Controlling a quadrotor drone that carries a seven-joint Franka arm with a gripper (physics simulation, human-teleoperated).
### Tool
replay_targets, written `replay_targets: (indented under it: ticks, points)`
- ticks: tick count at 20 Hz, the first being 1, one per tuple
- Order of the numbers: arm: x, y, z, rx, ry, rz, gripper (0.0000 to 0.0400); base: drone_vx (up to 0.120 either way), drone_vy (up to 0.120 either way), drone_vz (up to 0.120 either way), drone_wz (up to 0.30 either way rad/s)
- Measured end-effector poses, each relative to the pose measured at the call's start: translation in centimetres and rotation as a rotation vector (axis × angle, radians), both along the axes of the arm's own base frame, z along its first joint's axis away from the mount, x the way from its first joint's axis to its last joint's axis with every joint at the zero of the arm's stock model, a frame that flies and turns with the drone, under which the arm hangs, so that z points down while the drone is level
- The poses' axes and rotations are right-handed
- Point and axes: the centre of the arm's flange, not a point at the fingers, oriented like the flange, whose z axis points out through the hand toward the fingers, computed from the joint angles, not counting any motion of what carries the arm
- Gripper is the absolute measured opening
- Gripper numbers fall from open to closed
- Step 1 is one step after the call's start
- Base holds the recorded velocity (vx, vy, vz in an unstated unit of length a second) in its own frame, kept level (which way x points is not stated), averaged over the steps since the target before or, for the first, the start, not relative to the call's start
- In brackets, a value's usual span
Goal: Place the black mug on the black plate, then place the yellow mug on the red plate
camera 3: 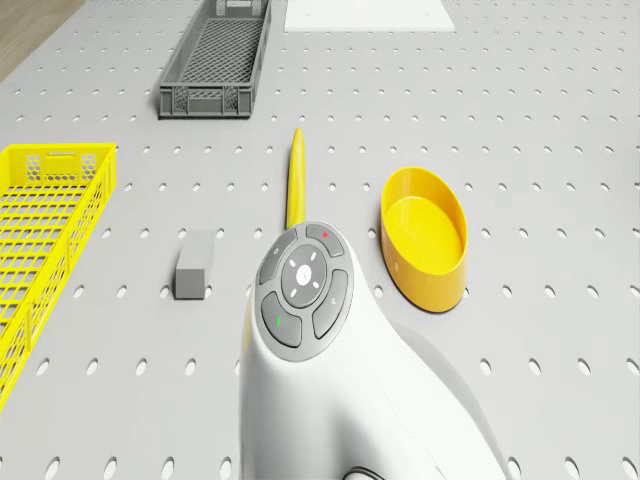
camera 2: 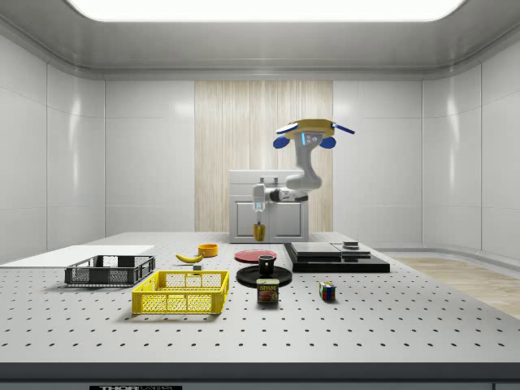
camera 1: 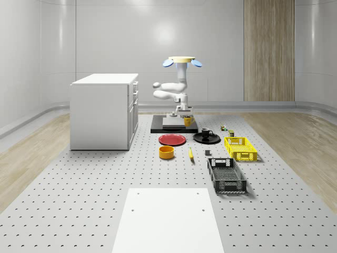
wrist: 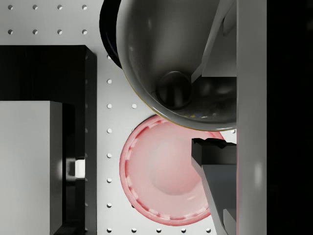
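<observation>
The walls were pale, glossy panels with one strip of wood panelling. A wooden floor ran round the grey, hole-dotted worktop. A white cabinet stood on it. A long ceiling light glowed overhead.

Whole-scene camera is looking down the table; side camera is viewing level; both are sharing the red plate.

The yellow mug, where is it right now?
The yellow mug hangs in the fingers above the table, beyond the red plate in the whole-scene view.
</observation>
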Motion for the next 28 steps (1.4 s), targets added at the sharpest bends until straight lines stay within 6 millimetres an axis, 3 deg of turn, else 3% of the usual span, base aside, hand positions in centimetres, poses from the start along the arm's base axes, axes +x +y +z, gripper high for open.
replay_targets:
  ticks: [4,9,17,28]
  points:
    - [0.00,0.00,0.00,0.000,0.000,0.000,0.0110,0.120,-0.120,0.000,0.000]
    - [0.00,0.00,0.00,0.000,0.000,0.000,0.0110,0.000,-0.120,-0.008,0.000]
    - [0.00,0.00,0.00,0.000,0.000,0.000,0.0110,0.000,-0.120,-0.115,0.000]
    - [0.00,0.00,0.00,0.000,0.000,0.000,0.0110,0.000,-0.120,0.000,0.000]
